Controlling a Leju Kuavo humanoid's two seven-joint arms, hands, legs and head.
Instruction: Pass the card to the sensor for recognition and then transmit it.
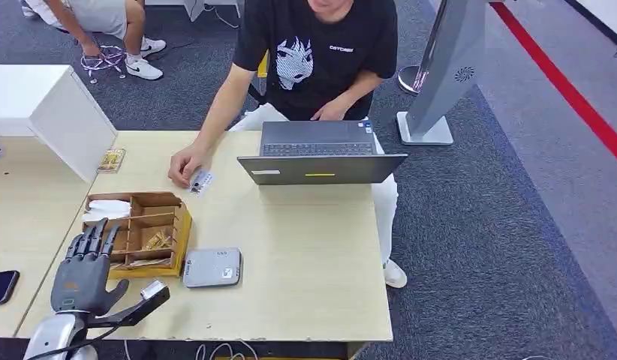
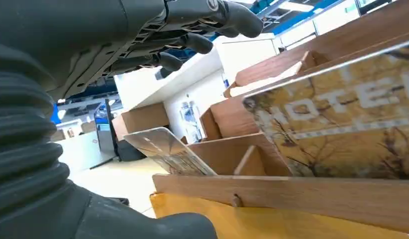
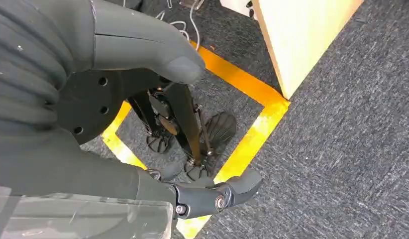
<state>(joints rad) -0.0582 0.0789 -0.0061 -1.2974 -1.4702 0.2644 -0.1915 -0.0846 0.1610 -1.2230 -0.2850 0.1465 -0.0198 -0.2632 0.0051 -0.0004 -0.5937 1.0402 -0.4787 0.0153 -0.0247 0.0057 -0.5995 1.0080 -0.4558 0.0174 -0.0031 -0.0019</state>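
My left hand (image 1: 83, 268) hovers at the near left corner of the wooden organizer (image 1: 179, 225), fingers spread, holding nothing. Gold-printed cards (image 1: 158, 240) stand in the organizer's compartments. In the left wrist view my fingers (image 2: 192, 42) reach above a gold "HOTEL" card (image 2: 342, 124) and a leaning card (image 2: 167, 149) in the wooden slots. The grey flat sensor (image 1: 212, 267) lies on the table just right of the organizer. My right hand (image 3: 93, 124) hangs over the floor beside the table, fingers apart and holding nothing.
A person sits across the table behind an open laptop (image 1: 320, 154), one hand (image 1: 185, 166) resting beside a small card (image 1: 201, 181). A white box (image 1: 50, 105) stands at far left, a dark phone (image 1: 1, 285) near my left arm. Yellow floor tape (image 3: 252, 134) lies below.
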